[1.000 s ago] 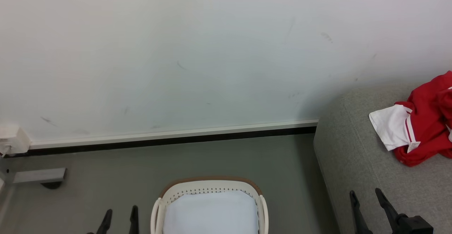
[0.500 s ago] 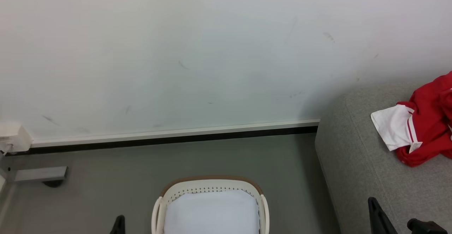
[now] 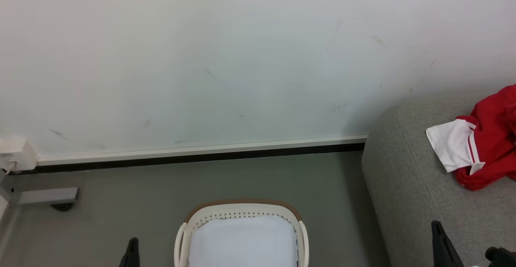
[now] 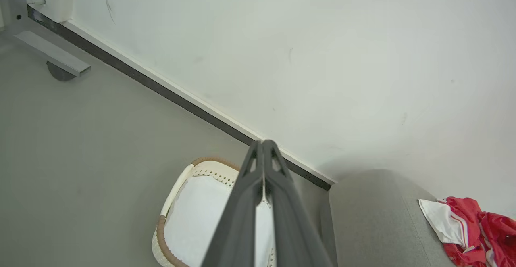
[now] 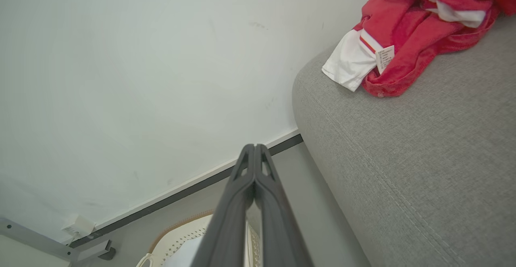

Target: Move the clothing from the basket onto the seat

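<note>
The red clothing point(image 3: 489, 150) with its white panel lies bunched on the grey seat point(image 3: 407, 190) at the right, also as clothing point(image 5: 407, 21) on the seat point(image 5: 403, 158). On the floor at bottom centre stands the white basket point(image 3: 242, 207) with its brown rim, its pale bottom showing. My left gripper point(image 4: 263, 144) is shut with nothing in it; its tip point(image 3: 131, 253) pokes up left of the basket. My right gripper point(image 5: 254, 148) is shut and empty, low beside the seat's front corner point(image 3: 442, 247).
A pale wall with a white and black skirting strip point(image 3: 201, 156) runs behind the basket. A white box point(image 3: 16, 154) and a grey metal foot point(image 3: 46, 196) sit at the far left. Grey floor lies between basket, wall and seat.
Both grippers have stayed at the bottom edge of the head view and their fingers have come together. The view itself has drifted slightly; the clothing and basket have stayed put.
</note>
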### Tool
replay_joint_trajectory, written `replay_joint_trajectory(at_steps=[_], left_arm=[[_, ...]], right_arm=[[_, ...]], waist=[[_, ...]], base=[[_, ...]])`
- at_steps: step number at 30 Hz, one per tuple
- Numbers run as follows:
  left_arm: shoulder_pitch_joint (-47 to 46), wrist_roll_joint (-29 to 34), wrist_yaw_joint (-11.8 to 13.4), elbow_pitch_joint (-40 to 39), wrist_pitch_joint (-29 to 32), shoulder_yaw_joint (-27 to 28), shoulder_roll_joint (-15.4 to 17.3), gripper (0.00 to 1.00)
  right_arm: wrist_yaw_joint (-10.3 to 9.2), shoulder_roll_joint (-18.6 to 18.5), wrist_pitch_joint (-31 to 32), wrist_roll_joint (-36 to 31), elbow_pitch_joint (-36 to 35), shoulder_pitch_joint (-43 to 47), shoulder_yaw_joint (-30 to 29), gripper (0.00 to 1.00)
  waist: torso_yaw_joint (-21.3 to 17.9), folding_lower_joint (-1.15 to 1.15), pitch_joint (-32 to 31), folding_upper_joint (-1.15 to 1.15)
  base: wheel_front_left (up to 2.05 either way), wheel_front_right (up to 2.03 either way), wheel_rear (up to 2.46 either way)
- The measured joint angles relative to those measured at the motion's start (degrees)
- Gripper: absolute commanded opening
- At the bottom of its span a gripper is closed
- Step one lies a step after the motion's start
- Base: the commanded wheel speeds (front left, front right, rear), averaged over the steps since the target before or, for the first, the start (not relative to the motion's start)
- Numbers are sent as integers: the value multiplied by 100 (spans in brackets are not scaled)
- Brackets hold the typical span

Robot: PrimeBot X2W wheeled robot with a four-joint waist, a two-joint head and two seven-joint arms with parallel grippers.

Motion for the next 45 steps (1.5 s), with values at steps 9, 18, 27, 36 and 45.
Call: replay_joint_trajectory(at_steps=[9,18,27,36,45], left_arm=[[-104,-744,-25,-49,193,37,1,0],[-179,-1412,-42,-103,383,79,2,0],[-262,-1998,-51,-144,542,122,4,0],[-346,-2602,-88,-177,697,170,7,0],[-406,-3071,-93,-208,835,202,10,0]], right_arm=[[0,-2,200,768,-113,-60,-75,0],[0,-4,386,1463,-194,-82,-162,0],[0,-8,554,2087,-286,-96,-226,0],[0,-11,698,2677,-356,-155,-291,0],[0,-14,846,3199,-430,-192,-357,0]], waist=[[25,0,18,0],[49,0,35,0],[73,0,53,0],[98,0,70,0],[123,0,88,0]], base=[[0,0,0],[0,0,0],[0,0,0],[0,0,0],[0,0,0]])
